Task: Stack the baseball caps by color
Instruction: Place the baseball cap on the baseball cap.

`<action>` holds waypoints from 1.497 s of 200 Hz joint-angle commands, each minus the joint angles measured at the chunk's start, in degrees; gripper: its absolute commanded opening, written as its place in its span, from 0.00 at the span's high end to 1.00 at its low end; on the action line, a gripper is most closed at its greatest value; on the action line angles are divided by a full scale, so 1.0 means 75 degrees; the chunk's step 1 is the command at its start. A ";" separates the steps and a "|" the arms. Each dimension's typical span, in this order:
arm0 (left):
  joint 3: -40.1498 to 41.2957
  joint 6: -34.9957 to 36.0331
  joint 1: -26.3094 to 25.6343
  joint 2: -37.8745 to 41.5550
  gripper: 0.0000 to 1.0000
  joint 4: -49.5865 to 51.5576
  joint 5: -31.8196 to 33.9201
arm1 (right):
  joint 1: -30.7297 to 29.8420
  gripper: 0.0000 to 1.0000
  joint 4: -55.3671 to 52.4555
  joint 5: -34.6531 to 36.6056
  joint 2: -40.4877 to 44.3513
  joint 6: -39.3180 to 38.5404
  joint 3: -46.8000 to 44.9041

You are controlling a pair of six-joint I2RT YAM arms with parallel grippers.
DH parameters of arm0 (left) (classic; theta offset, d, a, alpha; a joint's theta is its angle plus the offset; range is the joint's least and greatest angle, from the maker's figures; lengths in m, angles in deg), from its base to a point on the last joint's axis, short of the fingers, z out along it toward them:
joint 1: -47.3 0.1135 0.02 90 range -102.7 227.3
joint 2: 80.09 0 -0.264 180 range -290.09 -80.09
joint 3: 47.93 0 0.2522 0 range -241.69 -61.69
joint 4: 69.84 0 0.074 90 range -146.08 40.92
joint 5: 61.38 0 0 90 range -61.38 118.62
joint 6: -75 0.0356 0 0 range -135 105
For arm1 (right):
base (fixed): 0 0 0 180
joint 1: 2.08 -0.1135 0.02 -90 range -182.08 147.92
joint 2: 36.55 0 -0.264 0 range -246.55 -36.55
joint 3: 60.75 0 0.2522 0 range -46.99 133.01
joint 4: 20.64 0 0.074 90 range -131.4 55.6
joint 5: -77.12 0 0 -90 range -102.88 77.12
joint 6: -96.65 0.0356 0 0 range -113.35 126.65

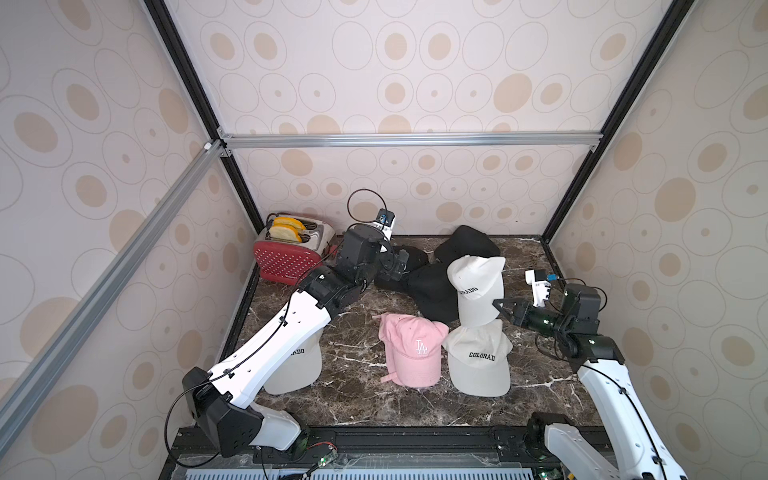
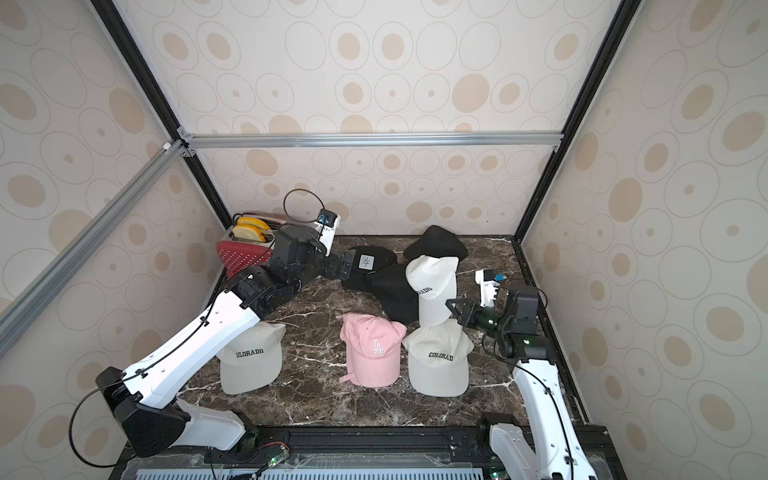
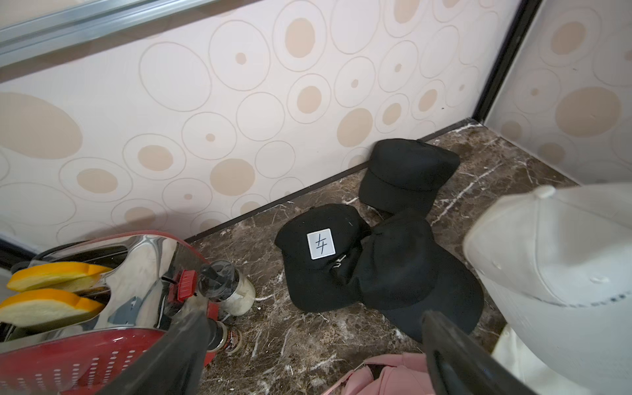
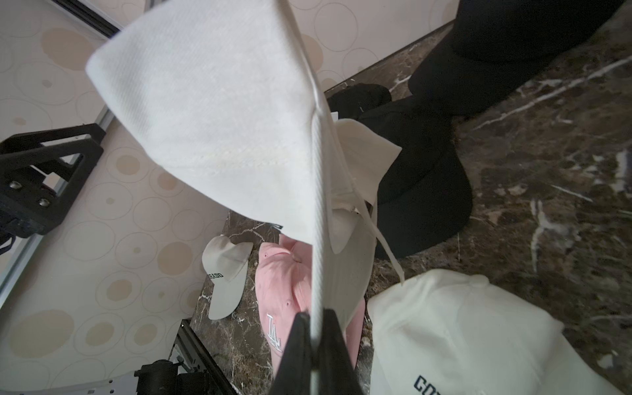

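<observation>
As right tool (image 4: 315,313) pinches cap (image 1: 478,291), left tool (image 3: 314,316) gapes

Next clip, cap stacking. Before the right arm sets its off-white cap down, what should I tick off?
1. Right gripper hold on the lifted off-white fabric COLORADO cap: ok, shut on its edge.
2. Off-white COLORADO cap lying below it, top bare: ok.
3. Lifted cap clear of the black fabric caps behind: cannot tell.
4. Left gripper free: ok, open, empty, by the black cap with white patch.
5. Third off-white cap, under the left arm, reachable: not ok.
</observation>
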 commanded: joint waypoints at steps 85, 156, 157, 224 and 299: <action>0.0447 -0.0193 0.0068 0.0367 0.01 -0.0793 -0.0434 | 0.0822 1.00 0.1682 -0.1856 -0.0586 0.1943 -0.0503; 0.0246 -0.0167 0.0068 0.0039 0.01 -0.0555 -0.1003 | 0.0868 1.00 -0.1118 -0.1160 -0.0777 0.0110 -0.0289; 0.0246 -0.0165 0.0068 0.0038 0.01 -0.0554 -0.0999 | 0.0874 1.00 -0.1152 -0.1160 -0.0765 0.0088 -0.0305; 0.0269 -0.0117 0.0071 -0.0044 0.01 -0.0600 -0.1137 | 0.0868 1.00 -0.2374 -0.1253 0.0067 -0.0502 -0.1122; 0.0292 -0.0150 0.0068 -0.0064 0.01 -0.0644 -0.1251 | 0.0874 1.00 -0.2687 -0.0409 0.0082 -0.0906 -0.2015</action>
